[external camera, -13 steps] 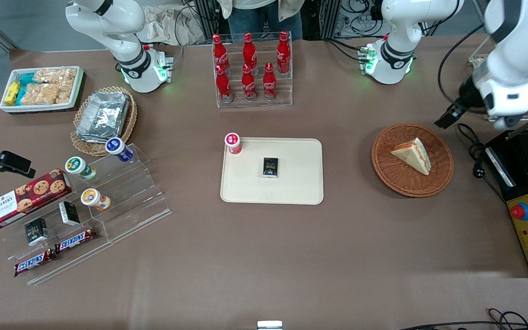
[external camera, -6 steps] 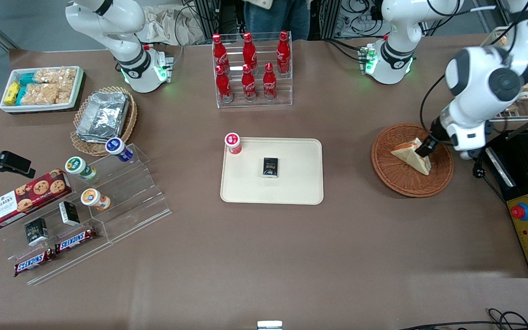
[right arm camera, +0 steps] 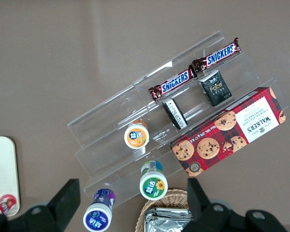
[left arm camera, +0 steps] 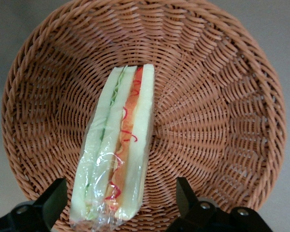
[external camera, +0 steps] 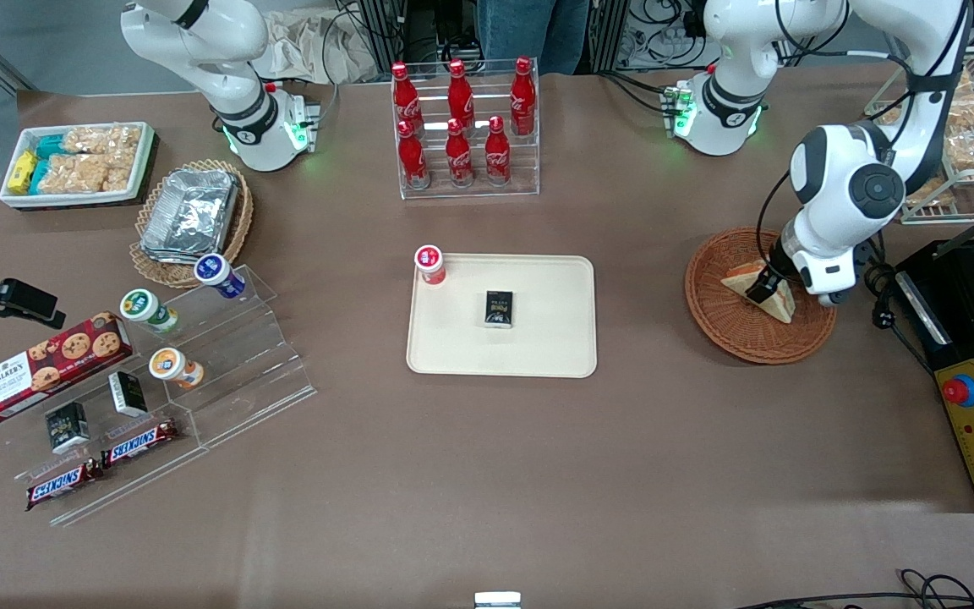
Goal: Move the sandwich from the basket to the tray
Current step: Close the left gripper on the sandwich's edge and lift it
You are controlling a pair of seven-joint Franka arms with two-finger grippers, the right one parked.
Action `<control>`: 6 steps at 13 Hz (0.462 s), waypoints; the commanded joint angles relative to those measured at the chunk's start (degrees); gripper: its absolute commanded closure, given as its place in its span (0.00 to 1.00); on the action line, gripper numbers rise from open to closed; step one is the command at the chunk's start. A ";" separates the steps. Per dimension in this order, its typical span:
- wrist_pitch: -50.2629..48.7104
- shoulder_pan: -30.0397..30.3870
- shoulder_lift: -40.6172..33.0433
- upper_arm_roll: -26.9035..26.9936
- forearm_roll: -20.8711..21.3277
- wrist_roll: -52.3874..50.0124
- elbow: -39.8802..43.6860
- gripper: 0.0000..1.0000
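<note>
Sandwich: the sandwich (left arm camera: 116,150) lies in the basket (left arm camera: 222,121), wrapped in clear film, its red-orange and green filling along the cut edge facing my wrist camera. In the front view it sits right of centre in the frame (external camera: 759,286), partly covered by my arm.

Basket: the basket (external camera: 732,334) rests on the brown table (external camera: 487,474), at the right of the front frame, well apart from the tray.

My gripper: my gripper (left arm camera: 118,205) is down over the sandwich, jaws spread wide, one finger on each side of the wedge's near end. The fingers (left arm camera: 50,200) show clear gaps to the bread, so I have hold of nothing yet.

Tray: the tray (external camera: 550,347) lies in the middle of the front frame. On it stand a small dark box (external camera: 499,308) and, at its upper left corner, a red-capped cup (external camera: 429,264).

Progress: as I judge it, only the approach is done. Closing on the sandwich, lifting it, carrying it to the tray and releasing it all remain.

Room on tray: bare surface shows beside the dark box.
</note>
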 commanded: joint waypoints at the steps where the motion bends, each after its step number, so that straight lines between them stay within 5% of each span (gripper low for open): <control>1: 1.94 0.19 1.75 -0.35 1.83 -2.40 0.20 0.01; 3: 2.82 0.19 3.07 -0.35 2.88 -2.58 0.29 0.20; 4: 2.82 0.28 3.25 -0.35 3.15 -2.58 0.29 0.48; 5: 2.83 0.36 3.25 -0.35 3.16 -2.58 0.38 0.90; 6: 2.83 0.37 3.25 -0.35 3.16 -2.49 0.55 1.00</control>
